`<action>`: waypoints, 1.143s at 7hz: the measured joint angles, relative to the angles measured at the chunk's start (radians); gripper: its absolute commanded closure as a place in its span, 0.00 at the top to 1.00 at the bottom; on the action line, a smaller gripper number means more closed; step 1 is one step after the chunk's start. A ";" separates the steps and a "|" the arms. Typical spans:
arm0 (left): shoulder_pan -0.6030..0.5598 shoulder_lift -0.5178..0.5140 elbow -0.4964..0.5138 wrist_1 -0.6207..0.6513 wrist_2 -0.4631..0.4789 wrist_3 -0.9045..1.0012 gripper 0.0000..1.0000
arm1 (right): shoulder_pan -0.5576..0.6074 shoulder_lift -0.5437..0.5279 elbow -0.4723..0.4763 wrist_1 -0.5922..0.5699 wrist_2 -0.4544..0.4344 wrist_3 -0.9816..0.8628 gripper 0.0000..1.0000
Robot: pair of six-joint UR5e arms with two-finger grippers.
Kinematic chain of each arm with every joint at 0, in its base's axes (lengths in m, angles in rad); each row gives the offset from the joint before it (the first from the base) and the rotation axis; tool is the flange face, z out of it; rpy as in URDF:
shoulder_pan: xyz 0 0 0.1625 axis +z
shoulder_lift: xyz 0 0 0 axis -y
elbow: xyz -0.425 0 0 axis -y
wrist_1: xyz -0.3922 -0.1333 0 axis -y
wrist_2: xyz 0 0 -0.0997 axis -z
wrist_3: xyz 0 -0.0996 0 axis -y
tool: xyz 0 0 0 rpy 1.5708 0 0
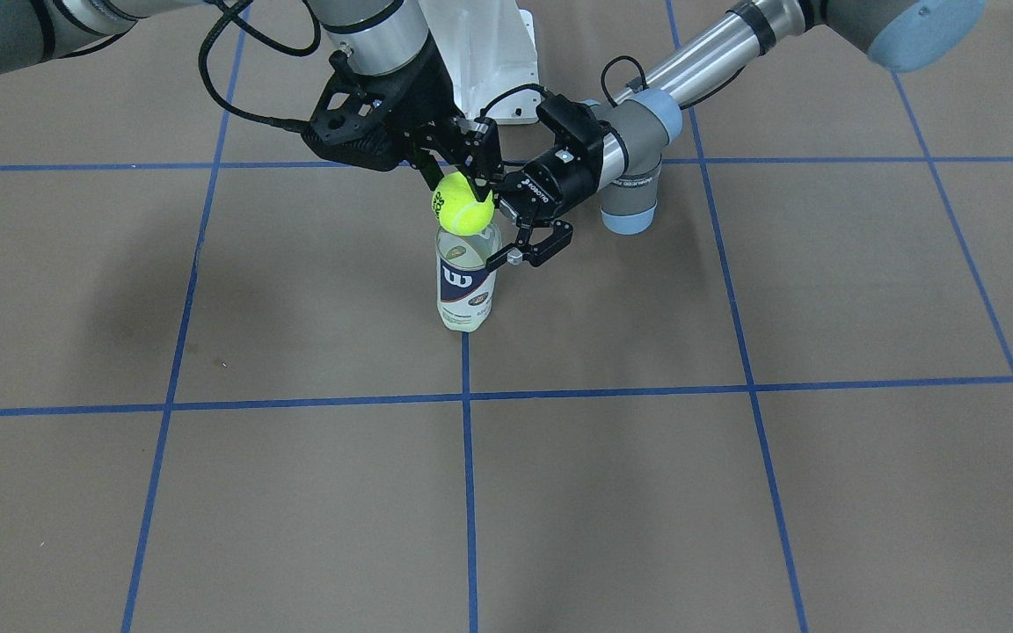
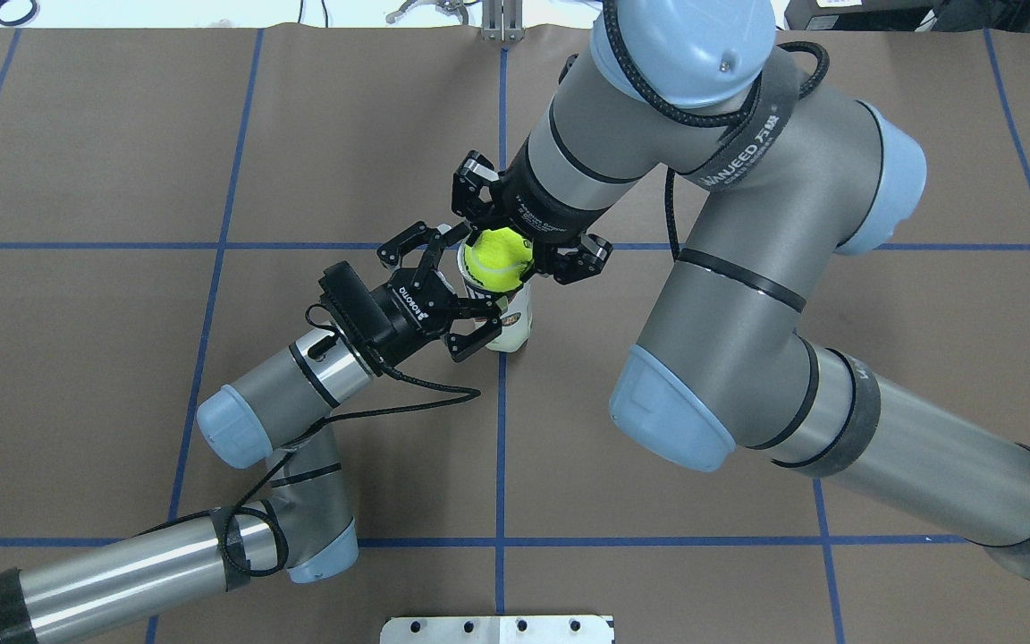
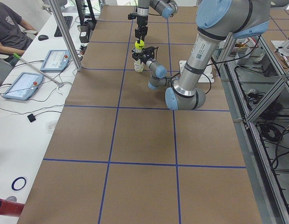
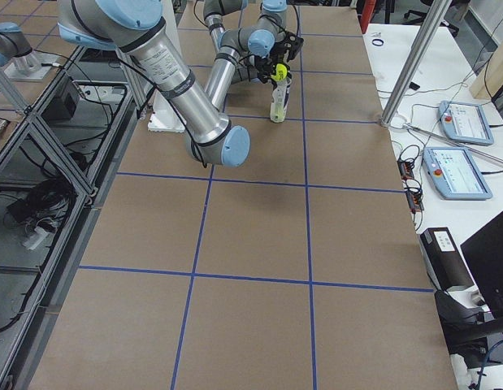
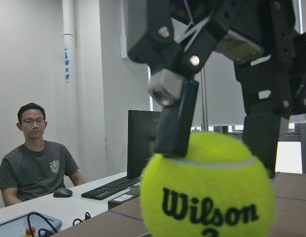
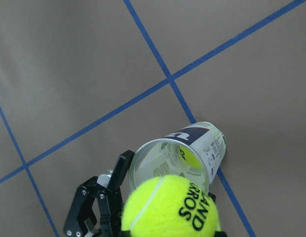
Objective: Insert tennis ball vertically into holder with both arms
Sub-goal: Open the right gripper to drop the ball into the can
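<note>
The holder (image 1: 467,286) is a clear can with a navy Wilson label. It stands upright on the brown table, mouth open, with a yellow ball inside at the bottom (image 6: 186,156). My right gripper (image 1: 464,186) comes down from above, shut on a yellow tennis ball (image 1: 462,204), and holds it just over the can's mouth (image 6: 162,163). My left gripper (image 2: 472,288) reaches in sideways, its jaws closed on the can's upper part. The left wrist view shows the ball (image 5: 207,190) between the right fingers (image 5: 175,118).
The white pedestal base (image 1: 489,53) stands behind the can at the robot's side. Blue tape lines (image 1: 468,457) grid the table. A seated person (image 5: 36,163) and desks with tablets (image 3: 20,84) lie beyond the table's far edge.
</note>
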 measured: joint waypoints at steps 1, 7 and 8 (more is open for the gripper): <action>0.000 0.001 0.000 0.000 0.000 0.000 0.88 | 0.000 0.003 -0.015 0.017 -0.003 -0.001 0.00; 0.000 0.000 -0.010 0.000 0.000 -0.001 0.91 | 0.005 0.001 -0.037 0.047 -0.011 -0.002 0.99; -0.001 0.002 -0.025 0.000 0.000 -0.001 0.92 | 0.005 0.001 -0.036 0.047 -0.011 -0.002 0.99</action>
